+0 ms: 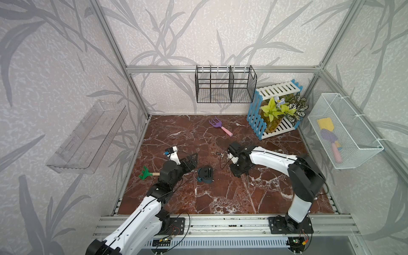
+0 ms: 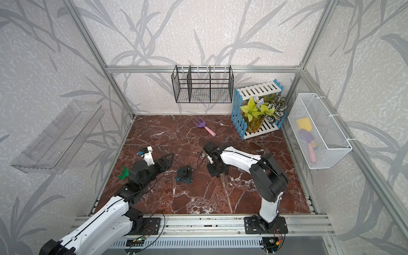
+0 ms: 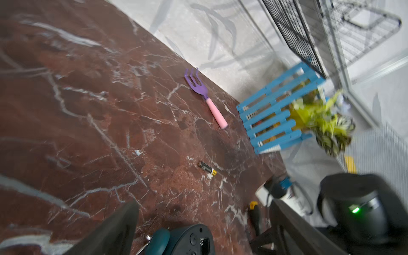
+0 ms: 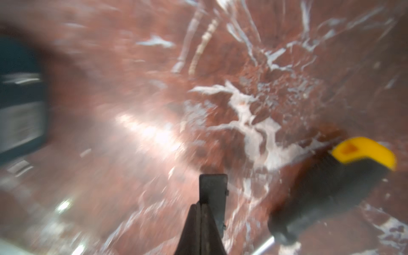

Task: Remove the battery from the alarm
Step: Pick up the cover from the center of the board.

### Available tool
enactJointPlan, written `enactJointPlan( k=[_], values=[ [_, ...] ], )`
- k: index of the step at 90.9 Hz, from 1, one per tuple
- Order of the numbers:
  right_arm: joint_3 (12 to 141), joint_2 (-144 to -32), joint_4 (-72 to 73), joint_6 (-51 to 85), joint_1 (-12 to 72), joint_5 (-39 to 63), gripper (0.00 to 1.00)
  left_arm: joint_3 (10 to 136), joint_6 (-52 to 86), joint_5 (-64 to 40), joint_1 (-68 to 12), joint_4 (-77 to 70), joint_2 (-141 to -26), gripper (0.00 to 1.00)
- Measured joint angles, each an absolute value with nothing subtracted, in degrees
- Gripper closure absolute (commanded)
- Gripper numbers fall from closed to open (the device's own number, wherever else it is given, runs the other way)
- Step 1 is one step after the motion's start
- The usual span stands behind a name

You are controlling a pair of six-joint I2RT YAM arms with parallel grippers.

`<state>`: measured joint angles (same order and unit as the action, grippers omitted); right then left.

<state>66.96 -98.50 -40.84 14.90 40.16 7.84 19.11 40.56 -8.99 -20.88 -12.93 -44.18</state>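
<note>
Battery: your battery [image 3: 207, 168] lies on its side on the marble table [image 1: 220, 198], outside the alarm. In both top views it sits just beside your right arm's wrist, apart from the alarm.
Alarm: the alarm [image 1: 205, 174] lies face down near the middle of the table with its black back up. The left wrist view shows an open slot in that back.
Left hand: your left gripper [image 1: 193, 163] has its jaws spread wide and nothing between them. The alarm is just beyond their tips.
Right hand: your right gripper [image 4: 205, 205] points down at the table, jaws pressed together on a small flat dark piece [image 4: 213, 187].
In the way: a screwdriver [image 4: 331, 187] with a black-and-yellow handle lies just beside your right gripper. A thin black cable [image 1: 221, 164] from your right arm loops between battery and alarm.
Around: a purple fork [image 1: 220, 127] with a pink handle lies toward the back. A green rake [image 1: 146, 173] lies by your left arm, near the table's left edge.
Wire rack: a black wire rack [image 1: 225, 85] with dividers hangs on the back wall.
Crate: a blue-and-white slatted crate [image 1: 256, 114] in the back right corner holds a leafy plant [image 1: 273, 109].
Basket: a white mesh basket [image 1: 353, 154] on the right wall holds a yellow piece [image 1: 325, 124] and a purple-and-pink toy [image 1: 331, 141].
Shelf: a clear plastic shelf [image 1: 88, 136] hangs on the left wall.
</note>
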Motion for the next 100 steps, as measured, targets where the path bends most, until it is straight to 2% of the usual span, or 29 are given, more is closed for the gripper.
enactJointPlan(
  k=[14, 23, 36, 50, 59, 73, 86, 100],
  values=[
    [63.66, -80.97, -36.53, 4.21, 36.6, 21.89, 1.0, 25.5, 19.9, -22.26, -20.88, -12.4, -44.88, 0.03],
    [62.74, -74.35, -34.54, -2.42, 35.73, 31.53, 1.0, 28.36, 5.02, -31.64, -21.1, -12.05, -44.77, 0.05],
    [59.05, -69.82, -31.88, -9.69, 35.66, 43.81, 1.0, 31.53, -10.5, -42.3, -22.59, -9.3, -47.13, 0.09],
    [56.86, -67.59, -31.09, -14.87, 35.7, 48.03, 1.0, 32.82, -18.0, -48.27, -25.23, -7.86, -48.75, 0.09],
    [56.8, -66.63, -30.83, -17.41, 35.81, 47.46, 1.0, 32.45, -14.52, -50.48, -27.4, -12.58, -50.04, 0.09],
    [55.53, -65.01, -27.7, -18.9, 36.45, 45.01, 1.0, 28.64, 0.34, -50.39, -31.24, -26.74, -51.94, 0.1],
    [55.02, -64.71, -25.28, -19.33, 37.3, 42.59, 1.0, 24.73, 15.9, -45.47, -33.82, -37.32, -53.28, 0.2],
    [54.96, -64.69, -22.83, -19.33, 37.76, 41.6, 1.0, 24.27, 25.15, -43.07, -34.57, -42.7, -55.07, 0.23]
  ],
)
